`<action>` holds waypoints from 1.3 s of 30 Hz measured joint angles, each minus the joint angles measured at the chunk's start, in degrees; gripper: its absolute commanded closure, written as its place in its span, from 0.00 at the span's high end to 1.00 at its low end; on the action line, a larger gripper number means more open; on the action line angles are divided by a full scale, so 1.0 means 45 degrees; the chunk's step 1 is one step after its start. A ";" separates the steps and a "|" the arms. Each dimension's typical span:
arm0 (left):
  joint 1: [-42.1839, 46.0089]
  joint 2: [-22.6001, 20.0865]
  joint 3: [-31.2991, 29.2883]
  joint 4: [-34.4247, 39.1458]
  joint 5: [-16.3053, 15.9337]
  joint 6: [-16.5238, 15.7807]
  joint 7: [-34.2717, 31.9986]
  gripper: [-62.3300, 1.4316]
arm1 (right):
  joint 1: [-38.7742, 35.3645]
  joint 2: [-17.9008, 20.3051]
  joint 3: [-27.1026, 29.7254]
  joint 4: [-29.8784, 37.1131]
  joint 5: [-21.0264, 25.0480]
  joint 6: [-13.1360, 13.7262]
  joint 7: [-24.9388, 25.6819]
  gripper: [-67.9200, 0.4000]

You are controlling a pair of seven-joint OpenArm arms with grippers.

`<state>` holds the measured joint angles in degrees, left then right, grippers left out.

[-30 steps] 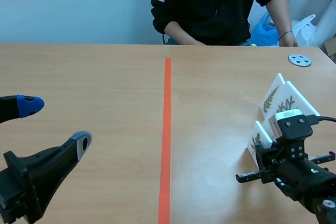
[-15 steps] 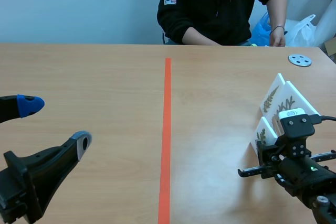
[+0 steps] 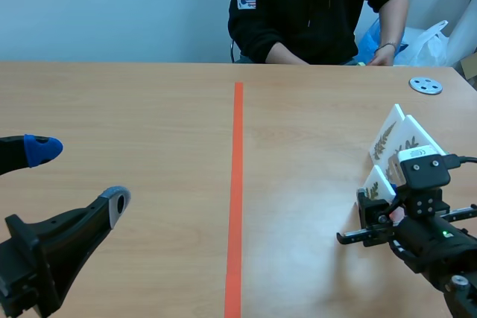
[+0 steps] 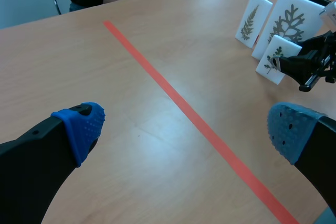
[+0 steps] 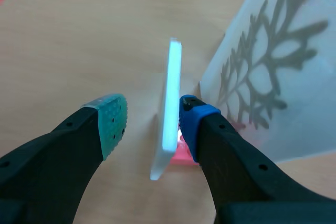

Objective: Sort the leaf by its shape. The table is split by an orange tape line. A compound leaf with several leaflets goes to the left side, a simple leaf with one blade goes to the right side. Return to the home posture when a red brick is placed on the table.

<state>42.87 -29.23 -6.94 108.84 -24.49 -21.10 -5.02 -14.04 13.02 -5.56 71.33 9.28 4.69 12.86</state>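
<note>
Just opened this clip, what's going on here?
The right arm's gripper is at the small white leaf card, which stands right of the orange tape line. Its fingers straddle the card's edge, the blue pad close against one face and the green pad clear of the other, so there is no grip yet. A white fern card and a larger white lobed-leaf card stand nearby. The left gripper hangs open over the left side, holding nothing. A person in black sits opposite.

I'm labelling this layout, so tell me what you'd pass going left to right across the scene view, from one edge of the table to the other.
left hand → orange tape line → white leaf cards, standing in a cluster
</note>
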 measured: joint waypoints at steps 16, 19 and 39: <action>0.0000 0.0000 0.0000 0.0000 0.0000 0.0000 0.0000 1.00 | -0.2152 0.0005 0.1763 0.6460 0.1821 0.0806 -0.1608 0.38; 0.0000 0.0000 0.0000 0.0000 0.0000 0.0000 0.0000 1.00 | -0.2312 0.0034 0.2288 0.7529 0.2365 0.1603 -0.2288 0.53; 0.0000 0.0000 0.0000 0.0000 -0.0005 0.0000 0.0010 1.00 | -0.5668 0.2293 0.3376 0.9058 0.5663 0.5304 -0.3269 1.00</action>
<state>42.87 -29.23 -6.94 108.84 -24.51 -21.10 -4.97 -39.55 23.33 9.63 112.09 34.76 28.56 -1.85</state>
